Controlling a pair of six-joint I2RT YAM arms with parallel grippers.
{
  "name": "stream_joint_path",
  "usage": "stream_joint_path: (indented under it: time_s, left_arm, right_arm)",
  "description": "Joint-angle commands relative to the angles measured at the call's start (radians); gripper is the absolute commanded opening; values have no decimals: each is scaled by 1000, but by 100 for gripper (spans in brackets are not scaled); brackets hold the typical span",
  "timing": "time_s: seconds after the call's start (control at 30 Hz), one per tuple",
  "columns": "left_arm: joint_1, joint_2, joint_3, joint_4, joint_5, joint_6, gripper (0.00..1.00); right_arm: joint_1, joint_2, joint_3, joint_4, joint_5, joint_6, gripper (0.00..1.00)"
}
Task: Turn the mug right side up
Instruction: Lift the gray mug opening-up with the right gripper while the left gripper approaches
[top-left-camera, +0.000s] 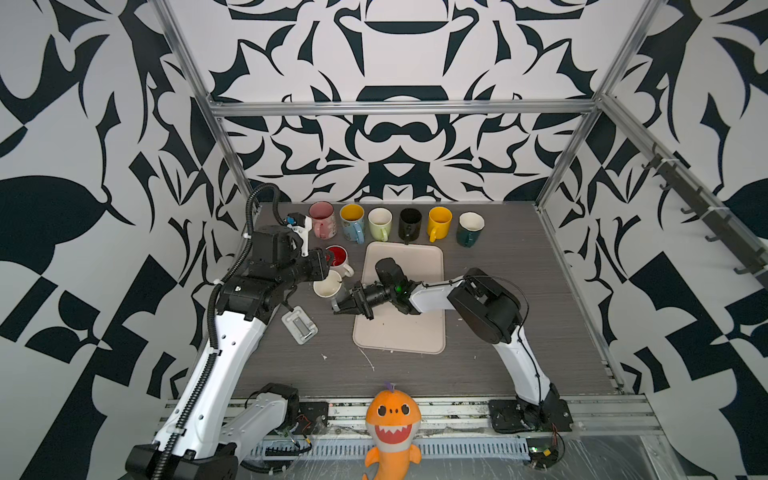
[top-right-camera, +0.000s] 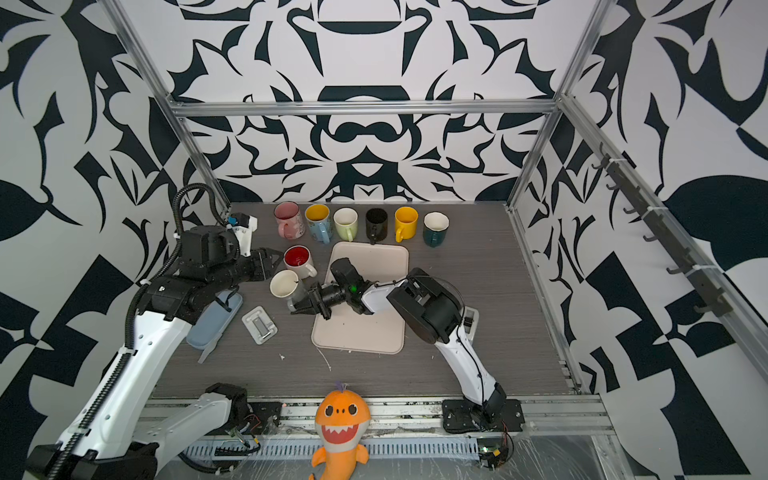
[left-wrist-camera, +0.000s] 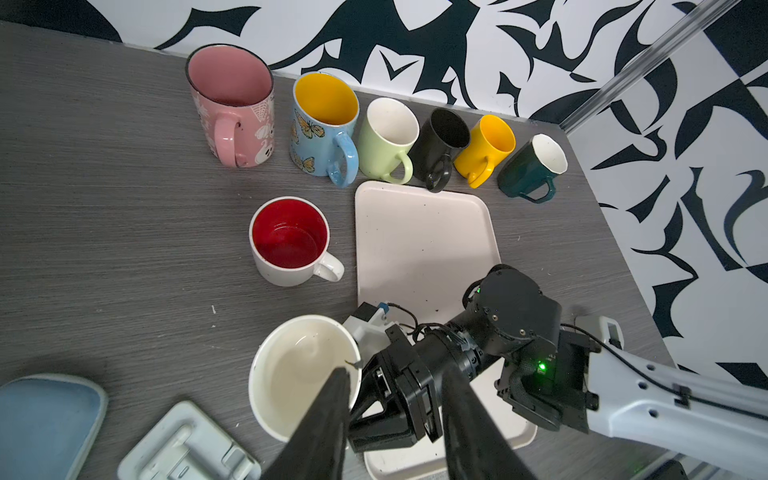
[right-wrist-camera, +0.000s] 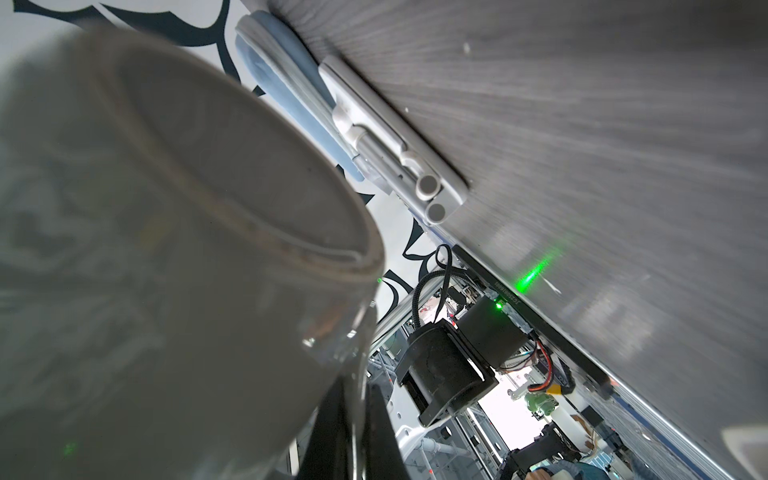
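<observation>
The mug (top-left-camera: 327, 287) (top-right-camera: 284, 285) (left-wrist-camera: 297, 374) is cream-white with its mouth facing up, just left of the tray. My right gripper (top-left-camera: 340, 307) (top-right-camera: 297, 308) (right-wrist-camera: 353, 424) is shut on the mug's handle, coming in from the tray side. In the right wrist view the mug's round underside (right-wrist-camera: 232, 178) shows close up. My left gripper (top-right-camera: 276, 264) (left-wrist-camera: 395, 374) hovers over the mug's far left side with its jaws apart and nothing held between them. One finger (left-wrist-camera: 332, 399) hangs over the mug's rim.
Several upright mugs (top-left-camera: 380, 222) line the back edge. A white mug with a red inside (top-left-camera: 338, 257) stands just behind the held mug. A beige tray (top-left-camera: 405, 332) lies under my right arm. A grey latch plate (top-left-camera: 300, 325) and a blue case (top-right-camera: 212, 320) lie front left.
</observation>
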Motion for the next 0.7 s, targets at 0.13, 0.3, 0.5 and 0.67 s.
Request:
stream_joint_path:
  time_s: [0.13,0.3,0.5,0.67]
  left_arm:
    - [7,-6,-5,-31,11,4,39]
    - [7,-34,48,-147,62,-36,41]
    - [4,-94,73,-368,112,-129,48]
    - [-21,-181,38,-412,129,-251,48]
  right_arm:
    - [1,-84,32,57,-35,-28,0]
    - [2,-127,36,-82,3,-149,0]
    - [15,-148,37,-103,58,-182,0]
    - [28,-162,13,-109,104,-197,0]
